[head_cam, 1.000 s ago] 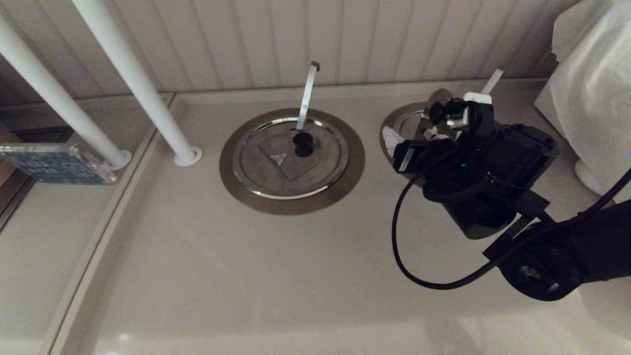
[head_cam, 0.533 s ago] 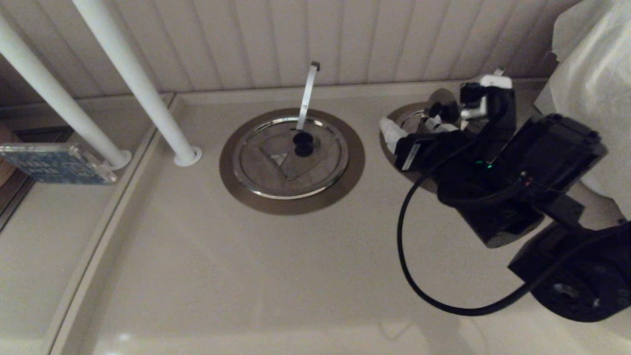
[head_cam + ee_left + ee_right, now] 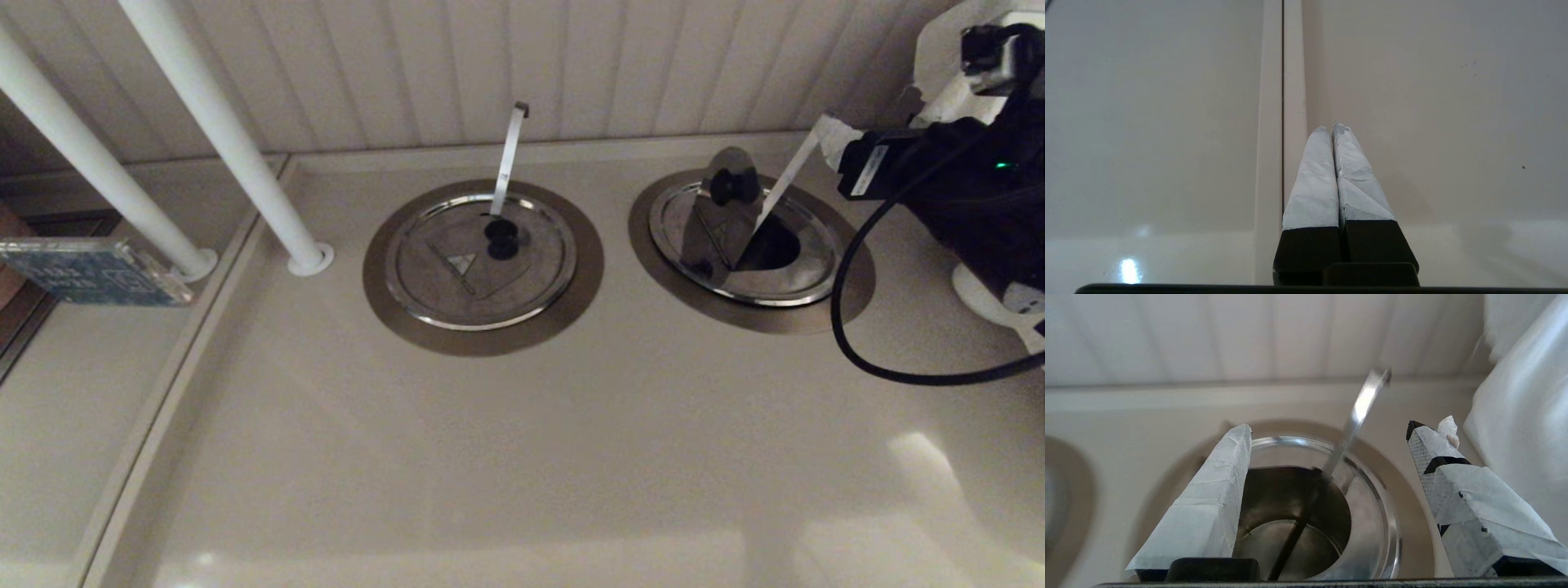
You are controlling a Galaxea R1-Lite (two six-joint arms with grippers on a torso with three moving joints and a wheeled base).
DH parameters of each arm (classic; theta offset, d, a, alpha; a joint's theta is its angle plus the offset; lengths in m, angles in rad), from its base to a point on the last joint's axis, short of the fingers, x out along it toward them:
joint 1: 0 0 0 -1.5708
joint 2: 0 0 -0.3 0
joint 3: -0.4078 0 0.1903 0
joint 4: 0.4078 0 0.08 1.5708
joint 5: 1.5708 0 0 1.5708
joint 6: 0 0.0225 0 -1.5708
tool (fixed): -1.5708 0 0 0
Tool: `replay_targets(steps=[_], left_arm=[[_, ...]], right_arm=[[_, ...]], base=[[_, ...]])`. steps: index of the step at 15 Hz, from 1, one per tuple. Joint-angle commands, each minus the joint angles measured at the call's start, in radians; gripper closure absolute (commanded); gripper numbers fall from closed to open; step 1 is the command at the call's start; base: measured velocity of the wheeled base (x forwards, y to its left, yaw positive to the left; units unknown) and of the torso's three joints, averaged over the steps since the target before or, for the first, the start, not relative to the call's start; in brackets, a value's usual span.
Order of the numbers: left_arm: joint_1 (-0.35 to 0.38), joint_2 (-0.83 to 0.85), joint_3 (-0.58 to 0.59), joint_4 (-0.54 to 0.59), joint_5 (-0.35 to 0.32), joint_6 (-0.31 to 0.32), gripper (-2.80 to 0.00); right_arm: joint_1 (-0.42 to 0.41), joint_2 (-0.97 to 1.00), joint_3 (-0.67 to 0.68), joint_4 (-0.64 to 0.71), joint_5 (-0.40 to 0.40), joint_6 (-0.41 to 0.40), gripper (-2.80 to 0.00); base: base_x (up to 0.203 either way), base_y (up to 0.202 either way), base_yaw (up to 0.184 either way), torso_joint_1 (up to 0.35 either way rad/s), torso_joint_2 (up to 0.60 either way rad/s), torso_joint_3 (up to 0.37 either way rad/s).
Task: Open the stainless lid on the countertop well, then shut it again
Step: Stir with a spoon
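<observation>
The stainless lid [image 3: 808, 273] lies in the right-hand countertop well, ringed by its steel collar [image 3: 853, 286]. Its wedge flap [image 3: 709, 233] stands tilted up, the black knob [image 3: 732, 186] at its top, and a dark opening [image 3: 774, 247] shows beside it. The slanting strip [image 3: 784, 184] rises out of that opening. My right gripper [image 3: 906, 86] is open, up and to the right of the lid, touching nothing. In the right wrist view the right gripper [image 3: 1327, 428] frames the opening [image 3: 1290, 514] and the strip [image 3: 1359, 412]. My left gripper [image 3: 1331, 126] is shut and empty above bare counter.
A second, closed lid [image 3: 441, 286] with an upright strip [image 3: 508, 155] sits in its own collar [image 3: 380, 286] to the left. Two white poles [image 3: 220, 131] slant at the back left. A white wrapped object [image 3: 1527, 396] stands far right. My arm's cable [image 3: 849, 327] loops over the collar's right edge.
My right gripper has pulled away from the lid, up and to the right, uncovering it. The flap stays tilted up with the knob free.
</observation>
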Motion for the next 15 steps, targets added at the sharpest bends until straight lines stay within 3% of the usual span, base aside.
replay_targets(steps=[1, 4, 9, 15], left_arm=[[0.000, 0.000, 0.000, -0.001, 0.000, 0.000, 0.00], [0.000, 0.000, 0.000, -0.001, 0.000, 0.000, 0.00], [0.000, 0.000, 0.000, 0.001, 0.000, 0.000, 0.00], [0.000, 0.000, 0.000, 0.001, 0.000, 0.000, 0.00]], right_arm=[[-0.072, 0.145, -0.066, 0.006, 0.048, 0.079, -2.80], [-0.081, 0.247, -0.101, 0.010, 0.086, 0.154, -2.80], [0.012, 0.255, -0.091, 0.005, 0.088, 0.238, -2.80], [-0.123, 0.296, -0.201, 0.021, 0.058, 0.212, -2.80]], base=[[0.000, 0.000, 0.000, 0.000, 0.00, 0.000], [0.000, 0.000, 0.000, 0.000, 0.00, 0.000], [0.000, 0.000, 0.000, 0.000, 0.00, 0.000], [0.000, 0.000, 0.000, 0.000, 0.00, 0.000]])
